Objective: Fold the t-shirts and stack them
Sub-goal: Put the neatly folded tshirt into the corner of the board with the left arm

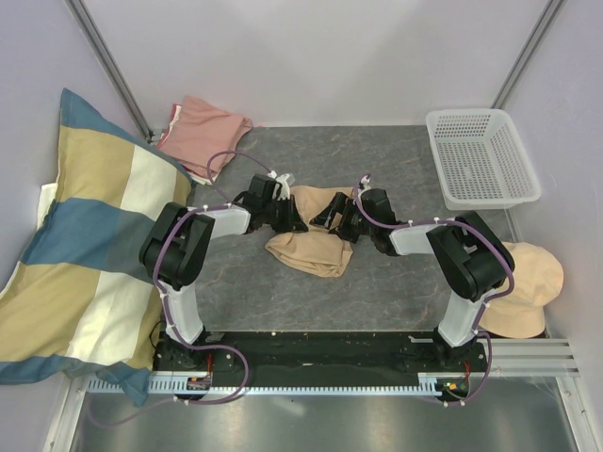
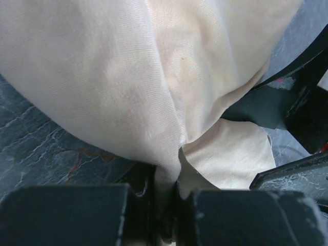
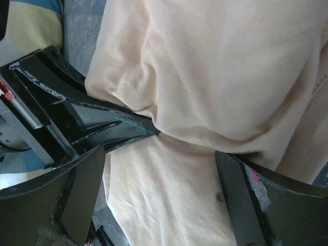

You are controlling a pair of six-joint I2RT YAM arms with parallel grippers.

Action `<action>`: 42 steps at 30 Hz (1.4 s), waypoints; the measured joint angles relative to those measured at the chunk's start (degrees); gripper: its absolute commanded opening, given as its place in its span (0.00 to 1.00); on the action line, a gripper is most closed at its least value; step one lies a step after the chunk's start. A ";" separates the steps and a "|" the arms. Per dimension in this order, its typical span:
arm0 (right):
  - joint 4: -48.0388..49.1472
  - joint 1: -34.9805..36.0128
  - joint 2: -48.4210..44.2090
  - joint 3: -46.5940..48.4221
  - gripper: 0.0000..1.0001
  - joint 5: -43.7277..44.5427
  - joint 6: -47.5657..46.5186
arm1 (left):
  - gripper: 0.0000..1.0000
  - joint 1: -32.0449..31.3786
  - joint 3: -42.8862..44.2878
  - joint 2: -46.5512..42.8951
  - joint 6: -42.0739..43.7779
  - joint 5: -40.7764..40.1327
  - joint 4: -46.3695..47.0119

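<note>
The tan t-shirt [image 1: 311,247] lies crumpled in the middle of the table, and both grippers meet over its middle. My left gripper [image 1: 290,218] is shut on a pinched fold of this tan cloth [image 2: 166,184], which bulges up in front of the jaws. My right gripper [image 1: 334,217] is open, its fingers spread wide over the tan shirt [image 3: 169,195] with cloth lying between them, not clamped. One black finger of the left gripper [image 3: 97,120] shows in the right wrist view. The salmon-pink t-shirt [image 1: 203,132] lies bunched at the back left corner, away from both grippers.
A white plastic basket [image 1: 480,155] stands at the back right. A big blue, yellow and cream striped pillow [image 1: 85,245] fills the left side. A round beige hat [image 1: 523,282] sits at the right edge beside the right arm's base.
</note>
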 measured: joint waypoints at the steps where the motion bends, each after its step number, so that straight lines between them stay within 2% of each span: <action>1: -0.11 0.00 -0.02 0.00 0.98 0.02 0.00 | 0.02 -0.07 0.00 0.00 -0.02 0.00 0.00; 7: -2.32 0.00 -1.01 0.33 0.98 0.20 -1.53 | 0.02 -0.31 0.72 -0.20 0.13 -0.90 -1.66; 12: -14.58 0.24 -10.34 0.44 0.98 7.50 -6.27 | 0.02 -1.38 6.54 -0.24 4.11 -5.73 -12.39; 16: -22.71 0.11 -23.06 1.42 0.98 14.49 -10.45 | 0.02 -1.46 15.98 -0.09 10.19 -12.83 -25.31; 20: -25.31 -0.09 -28.59 2.38 0.98 16.87 -12.55 | 0.02 -0.20 29.86 2.80 16.83 -18.99 -33.55; 28: -28.79 -0.09 -28.48 -4.83 0.98 15.04 -12.94 | 0.02 5.44 50.97 13.03 28.11 -28.26 -40.48; 36: -29.40 -0.09 -27.21 -5.40 0.98 12.09 -13.70 | 0.02 10.64 64.02 24.41 35.69 -36.26 -44.19; 42: -29.07 -0.09 -21.92 -5.40 0.98 9.42 -14.27 | 0.02 12.92 73.96 30.97 40.85 -40.94 -44.02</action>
